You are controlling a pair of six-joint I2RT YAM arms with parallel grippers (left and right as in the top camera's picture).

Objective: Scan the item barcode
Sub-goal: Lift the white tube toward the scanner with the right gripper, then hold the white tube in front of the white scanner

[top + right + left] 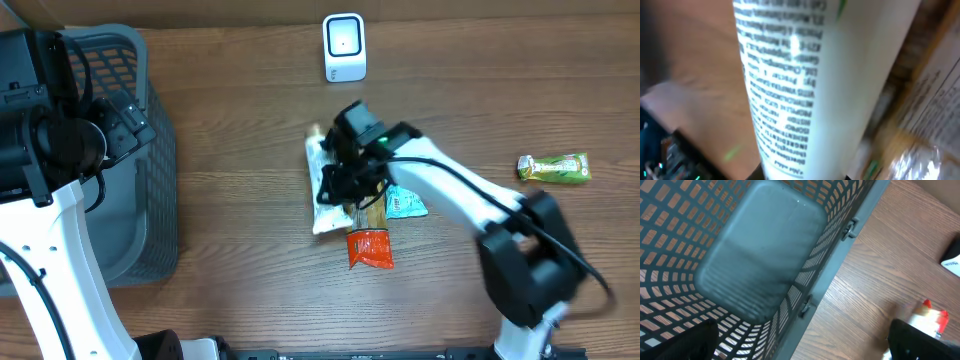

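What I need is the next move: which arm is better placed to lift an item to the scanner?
Right. The right hand is at the white tube in the item pile, near the scanner. The left hand hangs open over the basket, far from it.

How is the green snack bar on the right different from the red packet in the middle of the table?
The green snack bar is long and narrow; the red packet is longer and wider. The bar lies alone, apart from everything; the packet sits at the near end of a cluster, against other wrappers. Both lie flat on the wooden table, unheld.
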